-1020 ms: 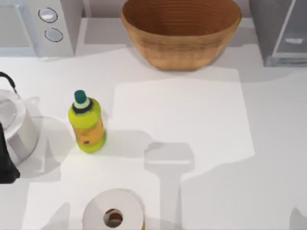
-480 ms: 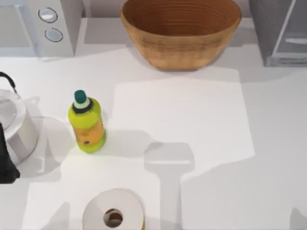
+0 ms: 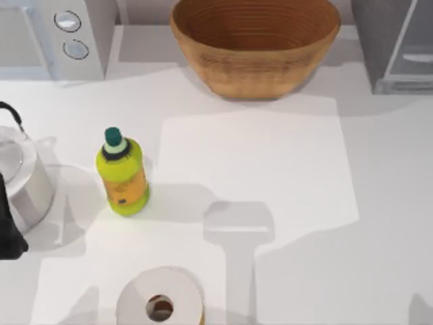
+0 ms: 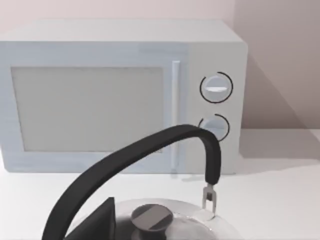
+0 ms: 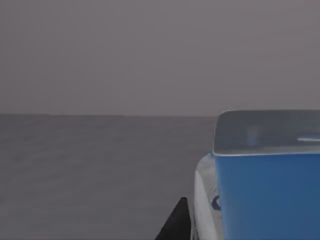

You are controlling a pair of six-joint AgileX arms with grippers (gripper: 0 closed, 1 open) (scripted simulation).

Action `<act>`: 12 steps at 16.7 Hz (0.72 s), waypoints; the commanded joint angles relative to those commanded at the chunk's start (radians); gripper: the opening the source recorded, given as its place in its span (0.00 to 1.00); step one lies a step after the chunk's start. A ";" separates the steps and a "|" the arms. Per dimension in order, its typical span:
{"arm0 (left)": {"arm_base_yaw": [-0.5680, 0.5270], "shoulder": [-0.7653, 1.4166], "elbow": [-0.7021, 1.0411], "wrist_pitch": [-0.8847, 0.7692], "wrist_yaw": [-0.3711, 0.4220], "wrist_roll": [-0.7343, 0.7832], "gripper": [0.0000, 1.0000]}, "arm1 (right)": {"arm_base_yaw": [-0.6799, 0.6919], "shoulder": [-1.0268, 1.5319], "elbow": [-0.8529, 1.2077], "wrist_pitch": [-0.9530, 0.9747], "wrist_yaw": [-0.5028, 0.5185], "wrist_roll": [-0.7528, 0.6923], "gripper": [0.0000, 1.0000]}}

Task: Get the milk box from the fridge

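Right gripper point(image 5: 186, 227) close beside milk box point(image 5: 265, 190) against grey fridge point(image 3: 392, 44) interior, finger state unclear; left arm point(image 3: 8, 227) parked by kettle point(image 4: 150, 220).

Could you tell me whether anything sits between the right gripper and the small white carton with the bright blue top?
Nothing visible does: in the right wrist view the milk box stands close ahead, with one dark fingertip right beside it against grey interior.
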 joint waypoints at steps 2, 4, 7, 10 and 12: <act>0.000 0.000 0.000 0.000 0.000 0.000 1.00 | 0.000 -0.018 -0.002 -0.018 0.000 0.001 0.00; 0.000 0.000 0.000 0.000 0.000 0.000 1.00 | 0.001 -0.060 -0.002 -0.056 -0.001 0.001 0.00; 0.000 0.000 0.000 0.000 0.000 0.000 1.00 | 0.000 -0.112 -0.004 -0.109 0.000 0.002 0.00; 0.000 0.000 0.000 0.000 0.000 0.000 1.00 | 0.000 -0.137 -0.002 -0.134 -0.001 0.002 0.00; 0.000 0.000 0.000 0.000 0.000 0.000 1.00 | 0.000 -0.133 -0.002 -0.132 -0.002 0.003 0.00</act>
